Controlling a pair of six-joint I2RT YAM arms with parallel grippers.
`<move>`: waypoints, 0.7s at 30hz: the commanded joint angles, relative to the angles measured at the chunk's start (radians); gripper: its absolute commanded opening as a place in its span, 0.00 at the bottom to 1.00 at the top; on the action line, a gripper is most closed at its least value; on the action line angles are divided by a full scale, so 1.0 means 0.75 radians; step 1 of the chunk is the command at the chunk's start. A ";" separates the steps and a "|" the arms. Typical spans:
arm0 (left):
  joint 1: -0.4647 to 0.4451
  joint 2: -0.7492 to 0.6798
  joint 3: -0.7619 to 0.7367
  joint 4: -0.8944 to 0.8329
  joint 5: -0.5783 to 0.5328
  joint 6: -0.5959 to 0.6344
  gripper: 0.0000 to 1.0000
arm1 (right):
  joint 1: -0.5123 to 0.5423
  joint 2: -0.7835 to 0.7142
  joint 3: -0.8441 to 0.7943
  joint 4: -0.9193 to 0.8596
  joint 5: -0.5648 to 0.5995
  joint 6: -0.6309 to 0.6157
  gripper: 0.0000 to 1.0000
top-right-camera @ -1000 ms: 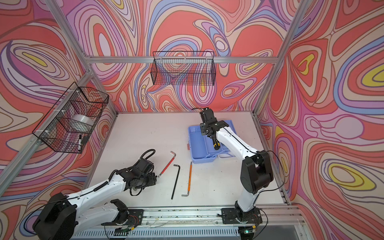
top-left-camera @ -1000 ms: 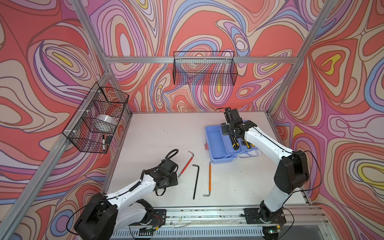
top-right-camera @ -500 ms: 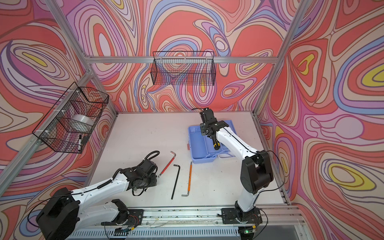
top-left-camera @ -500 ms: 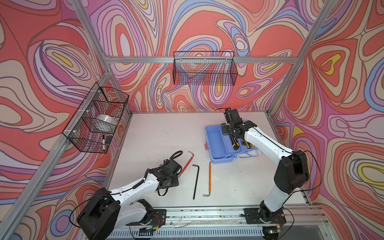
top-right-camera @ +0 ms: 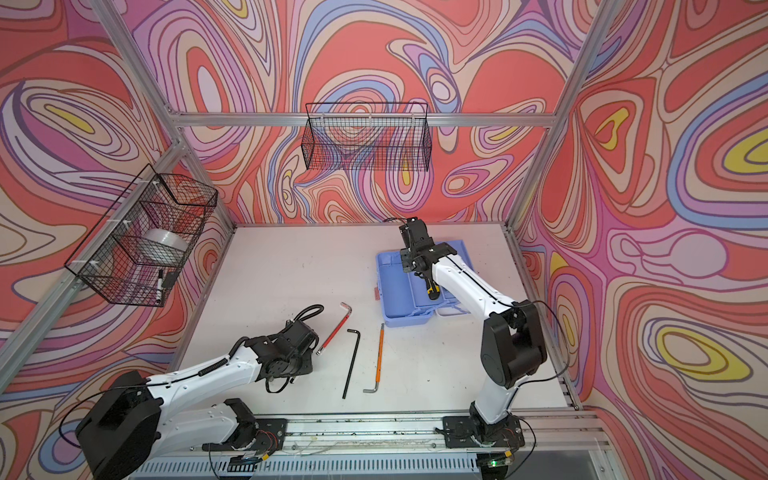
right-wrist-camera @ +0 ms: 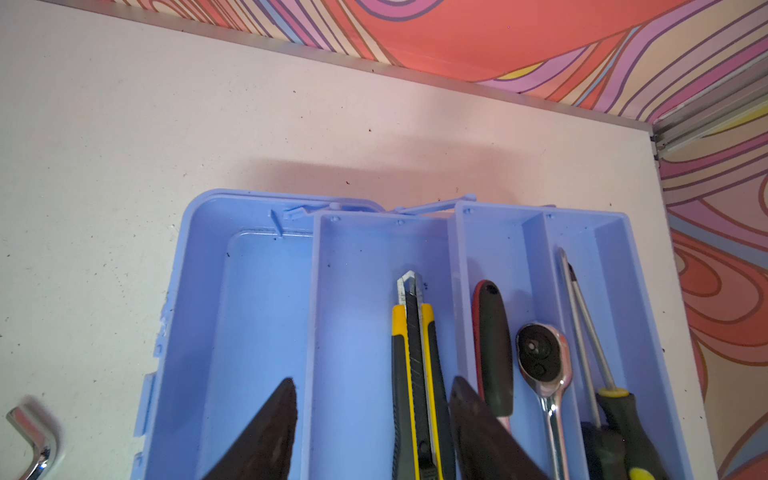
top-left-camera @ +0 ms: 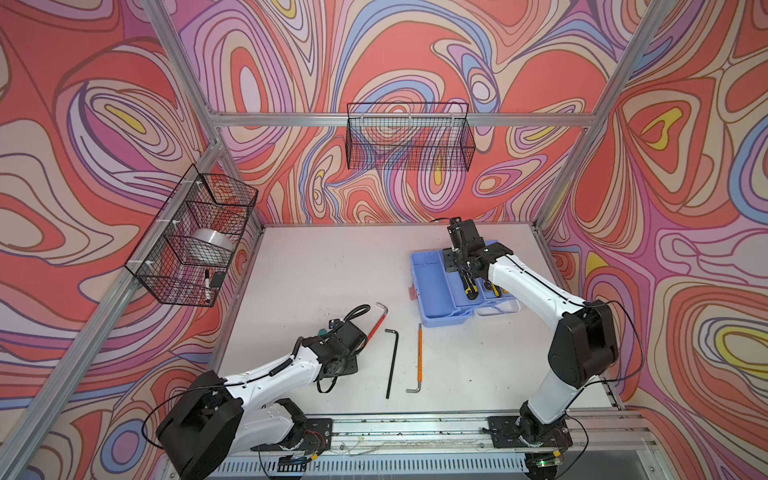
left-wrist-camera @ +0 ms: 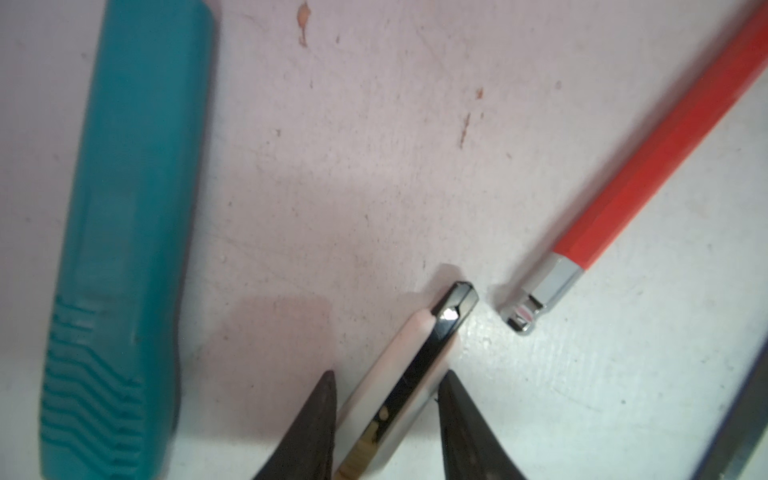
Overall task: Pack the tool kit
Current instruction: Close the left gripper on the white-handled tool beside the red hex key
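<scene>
The tool kit's blue toolbox (top-left-camera: 432, 291) (top-right-camera: 395, 286) (right-wrist-camera: 249, 311) lies open at the back right. Its trays hold a yellow-black utility knife (right-wrist-camera: 415, 353), a ratchet (right-wrist-camera: 540, 353) and screwdrivers (right-wrist-camera: 582, 324). My right gripper (right-wrist-camera: 374, 386) (top-left-camera: 463, 270) hangs open over the middle tray, holding nothing. My left gripper (left-wrist-camera: 390, 374) (top-left-camera: 356, 347) is low on the table, its fingers closely straddling a slim white cutter, with slivers of gap. A teal handle (left-wrist-camera: 124, 208) lies beside it. Red (top-left-camera: 376, 322) (left-wrist-camera: 665, 145), black (top-left-camera: 392, 361) and orange (top-left-camera: 420, 357) hex keys lie mid-table.
A black wire basket (top-left-camera: 195, 241) with a tape roll and a marker hangs on the left wall. Another wire basket (top-left-camera: 409, 137) hangs on the back wall. The aluminium rail (top-left-camera: 415, 428) runs along the table's front edge.
My left gripper has slid toward the red hex key's near end and its jaws have narrowed around the slim white cutter. The right arm has not moved.
</scene>
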 commanded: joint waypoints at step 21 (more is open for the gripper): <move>-0.039 0.104 -0.099 0.007 0.160 -0.048 0.16 | -0.005 -0.046 -0.015 0.008 0.030 0.002 0.61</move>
